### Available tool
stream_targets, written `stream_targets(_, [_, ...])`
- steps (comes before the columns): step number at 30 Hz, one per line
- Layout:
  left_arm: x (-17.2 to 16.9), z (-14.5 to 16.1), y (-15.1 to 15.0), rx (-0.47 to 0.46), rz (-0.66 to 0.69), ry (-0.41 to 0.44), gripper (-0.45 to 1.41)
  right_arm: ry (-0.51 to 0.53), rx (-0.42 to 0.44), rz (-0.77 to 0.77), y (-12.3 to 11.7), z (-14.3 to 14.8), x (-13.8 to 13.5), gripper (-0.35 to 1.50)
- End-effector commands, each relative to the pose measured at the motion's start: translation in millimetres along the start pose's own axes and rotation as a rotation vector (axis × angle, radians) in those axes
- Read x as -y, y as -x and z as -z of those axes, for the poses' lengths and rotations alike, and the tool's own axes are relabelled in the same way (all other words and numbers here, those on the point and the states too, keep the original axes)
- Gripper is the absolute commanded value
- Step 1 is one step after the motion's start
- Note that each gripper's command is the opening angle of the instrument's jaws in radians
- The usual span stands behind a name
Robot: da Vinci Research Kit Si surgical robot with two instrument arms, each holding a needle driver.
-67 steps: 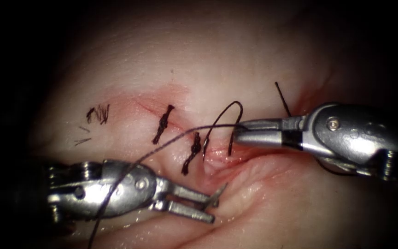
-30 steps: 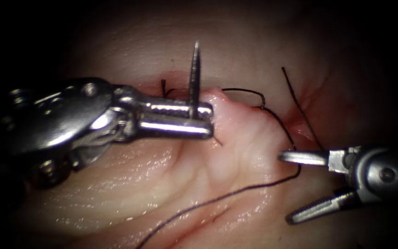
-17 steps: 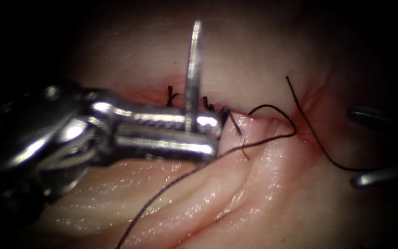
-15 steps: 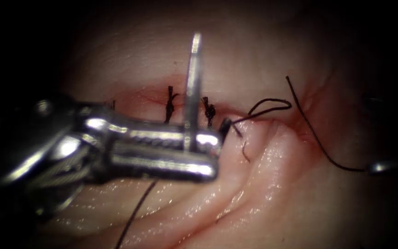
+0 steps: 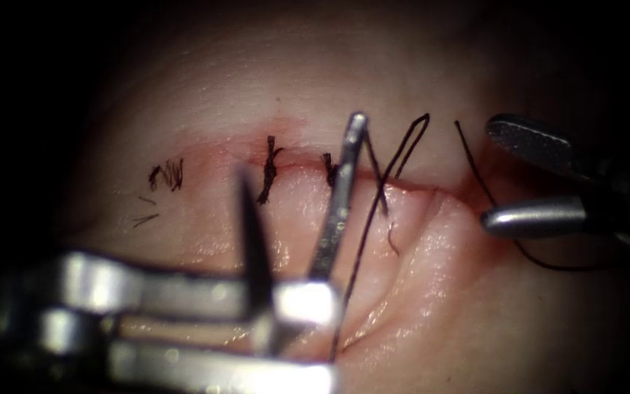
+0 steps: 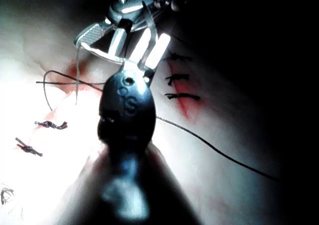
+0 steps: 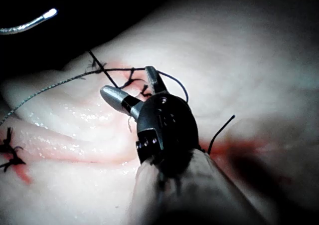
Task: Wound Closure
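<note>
My left tool (image 5: pixel 308 303) sits low and close on the left of the cut, jaws shut on the curved needle (image 5: pixel 340 197) near the middle of its curve. The needle is out of the tissue (image 5: pixel 402 66); one end stands over the cut (image 5: pixel 410 188) and the other rises as a dark blur. Black thread (image 5: pixel 373 211) runs up from the tissue in a loop beside the needle. On the right, my right tool (image 5: pixel 487 171) is open and holds nothing. In the left wrist view the left tool (image 6: pixel 154 38) grips the needle (image 6: pixel 144 13). The right tool (image 7: pixel 132 85) gapes over the thread (image 7: pixel 50 88).
Two tied knots (image 5: pixel 267 168) (image 5: pixel 329 169) lie on the cut left of the needle, with dark thread marks (image 5: pixel 165 175) further left. A cut end of thread (image 5: pixel 475 164) sticks up just left of the right tool's jaws. Red fluid (image 7: pixel 249 147) stains the tissue.
The left tool has dropped low and nearer with the needle, drawing the thread loop taut and upright. The right tool has come back in from the right, jaws open.
</note>
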Motion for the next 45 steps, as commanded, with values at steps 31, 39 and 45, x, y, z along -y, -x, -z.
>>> stream_targets(31, [0.8, 2.9, -0.8, 0.039, -0.077, -0.030, -0.45, 0.307, 0.176, -0.098, 1.7, -10.6, 0.8, 1.20])
stream_targets(39, [1.7, 4.2, -0.5, 0.038, -0.072, -0.021, -0.45, 0.383, 0.268, 0.006, 3.6, -7.1, 0.8, 1.06])
stream_targets(45, [2.0, 4.4, -0.3, 0.037, -0.072, -0.023, -0.45, 0.390, 0.366, 0.036, 5.4, -6.5, 0.3, 0.96])
